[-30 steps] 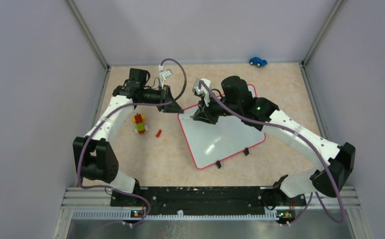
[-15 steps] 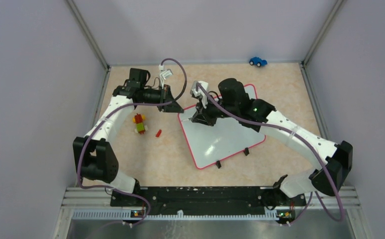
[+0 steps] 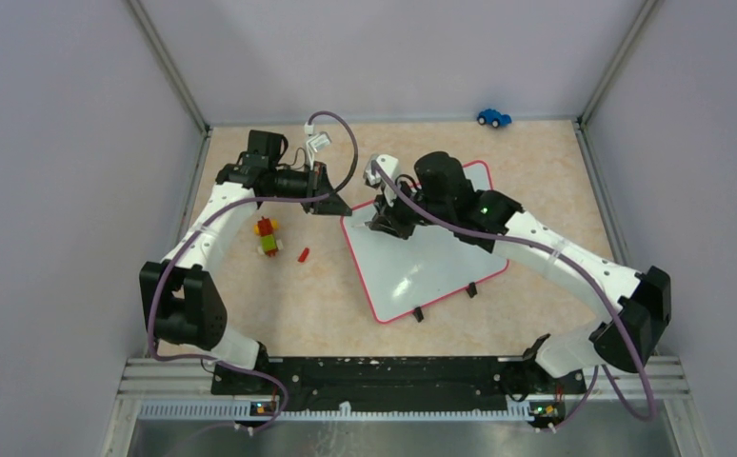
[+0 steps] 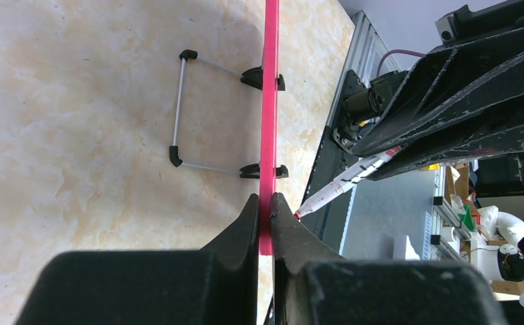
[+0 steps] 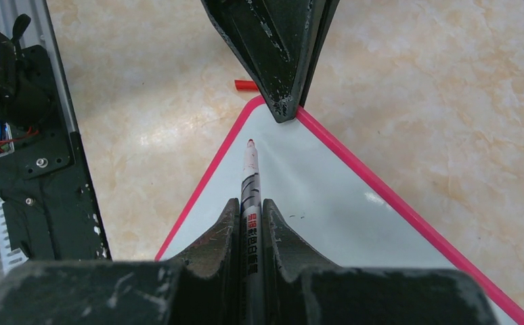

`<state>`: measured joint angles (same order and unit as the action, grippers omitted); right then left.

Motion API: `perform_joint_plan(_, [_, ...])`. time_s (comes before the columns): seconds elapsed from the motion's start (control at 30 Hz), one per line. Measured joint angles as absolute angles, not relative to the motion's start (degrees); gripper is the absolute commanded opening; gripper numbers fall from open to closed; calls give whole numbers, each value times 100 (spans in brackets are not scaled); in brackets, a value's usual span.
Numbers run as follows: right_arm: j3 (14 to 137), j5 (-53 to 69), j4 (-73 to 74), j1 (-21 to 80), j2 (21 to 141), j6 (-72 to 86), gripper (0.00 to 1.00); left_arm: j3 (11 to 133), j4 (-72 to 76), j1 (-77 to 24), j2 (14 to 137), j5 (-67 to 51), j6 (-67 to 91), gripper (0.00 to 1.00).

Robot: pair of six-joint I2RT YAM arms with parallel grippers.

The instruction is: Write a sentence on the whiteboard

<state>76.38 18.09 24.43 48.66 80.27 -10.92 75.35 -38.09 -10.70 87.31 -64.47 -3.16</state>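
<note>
Both claws are pinching something as I watch. My left gripper has its fingers pressed onto the thin pink frame of the whiteboard at the board's far-left corner. My right gripper is clamped around a marker that runs out between its fingers. The board is held up off the table, a little right of centre and turned at an angle, with its two black feet along its near edge. The marker's red tip sits over the white surface just inside the corner my left claw grips; I cannot tell from either wrist view whether it touches. Left of the board, toward the table's left edge, stands a small brick toy with a loose red piece just beside it. By the table's far edge sits a blue toy car.
</note>
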Motion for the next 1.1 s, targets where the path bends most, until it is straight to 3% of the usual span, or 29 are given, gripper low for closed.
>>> perform_joint_plan(1.1, [7533,1776,2423,4866,8219,-1092,0,7535,-3769,-1090,8731,-6329,-364,0])
